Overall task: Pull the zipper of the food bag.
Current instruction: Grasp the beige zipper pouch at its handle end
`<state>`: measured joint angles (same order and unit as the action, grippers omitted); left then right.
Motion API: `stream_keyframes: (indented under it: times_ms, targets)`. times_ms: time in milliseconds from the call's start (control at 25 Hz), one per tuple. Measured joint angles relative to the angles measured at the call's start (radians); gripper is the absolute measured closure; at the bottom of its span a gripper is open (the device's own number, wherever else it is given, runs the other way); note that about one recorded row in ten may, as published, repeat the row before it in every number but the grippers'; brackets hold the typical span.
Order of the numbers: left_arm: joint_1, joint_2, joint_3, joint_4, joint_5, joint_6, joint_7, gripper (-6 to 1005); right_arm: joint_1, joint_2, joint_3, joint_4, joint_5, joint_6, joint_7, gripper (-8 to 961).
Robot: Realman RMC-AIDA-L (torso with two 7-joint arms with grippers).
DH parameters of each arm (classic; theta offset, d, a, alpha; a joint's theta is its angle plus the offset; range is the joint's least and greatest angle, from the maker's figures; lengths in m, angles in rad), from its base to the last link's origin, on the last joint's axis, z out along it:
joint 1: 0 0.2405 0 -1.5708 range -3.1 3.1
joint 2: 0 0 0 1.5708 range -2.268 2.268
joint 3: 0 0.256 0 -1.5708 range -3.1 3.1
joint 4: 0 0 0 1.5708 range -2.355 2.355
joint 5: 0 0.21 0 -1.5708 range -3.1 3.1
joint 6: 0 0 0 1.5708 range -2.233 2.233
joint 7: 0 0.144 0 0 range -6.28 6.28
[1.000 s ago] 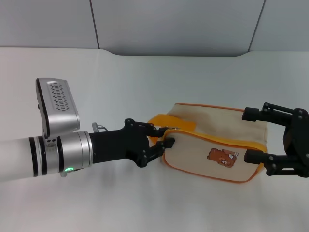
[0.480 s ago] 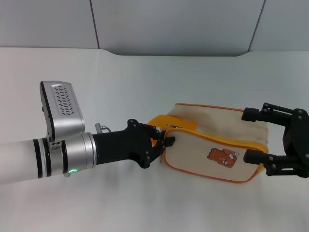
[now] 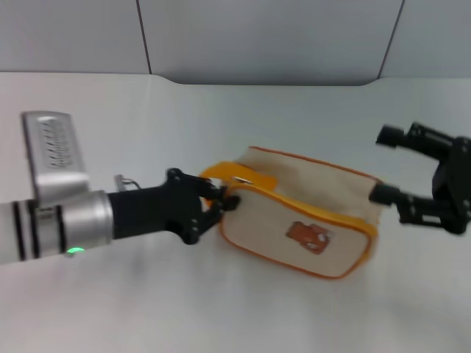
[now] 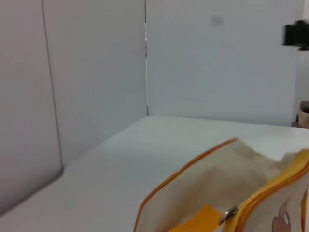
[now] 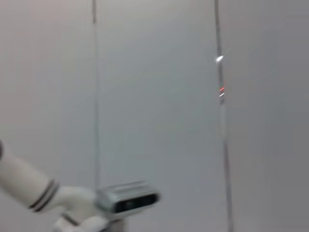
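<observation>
We see a white bench (image 3: 221, 118) with a matte top running back to a grey panelled wall (image 3: 265, 37) at twelve o'clock. Thin dark seams split the wall into panels. Soft, even light falls over it; a small red glint on one seam may be a reflection.

Head cam looks forward and down over the white table (image 3: 221, 103), wide enough to catch both arms and the food bag (image 3: 294, 213) in between. Left wrist cam sits low and right up on the bag's zipper (image 4: 260, 193) end, facing the wall panels. Right wrist cam points off at the wall, sharing only the left arm (image 5: 29, 186).
</observation>
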<state>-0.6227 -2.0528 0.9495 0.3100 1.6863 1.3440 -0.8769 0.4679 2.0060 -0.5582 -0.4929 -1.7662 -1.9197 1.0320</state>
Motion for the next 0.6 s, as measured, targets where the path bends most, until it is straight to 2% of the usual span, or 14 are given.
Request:
stream_keyframes:
  times_ms: [40, 80, 120, 320, 440, 480, 560, 600]
  targets:
    - [0.014, 0.007, 0.0, 0.024, 0.0, 0.019, -0.008, 887, 0.005, 0.008, 0.018, -0.002, 0.0, 0.012, -0.009, 120]
    - [0.036, 0.028, -0.004, 0.066, 0.001, 0.061, -0.025, 887, 0.017, 0.022, 0.036, -0.004, 0.0, 0.038, -0.031, 120]
    - [0.036, 0.028, -0.004, 0.066, 0.001, 0.061, -0.025, 887, 0.017, 0.022, 0.036, -0.004, 0.0, 0.038, -0.031, 121]
    - [0.049, 0.077, -0.005, 0.124, 0.005, 0.154, -0.065, 888, 0.054, 0.053, 0.062, 0.001, 0.002, 0.098, -0.13, 123]
    - [0.052, 0.086, -0.01, 0.163, 0.01, 0.19, -0.081, 889, 0.072, 0.077, 0.063, 0.011, 0.004, 0.14, -0.244, 124]
    - [0.052, 0.086, -0.01, 0.177, 0.014, 0.197, -0.09, 888, 0.084, 0.081, 0.06, 0.054, 0.019, 0.158, -0.354, 124]
    - [0.048, 0.086, -0.009, 0.202, 0.027, 0.208, -0.11, 890, 0.09, 0.081, 0.058, 0.081, 0.03, 0.165, -0.415, 125]
    - [0.046, 0.084, -0.009, 0.207, 0.031, 0.21, -0.115, 891, 0.096, 0.08, 0.055, 0.113, 0.045, 0.176, -0.487, 163]
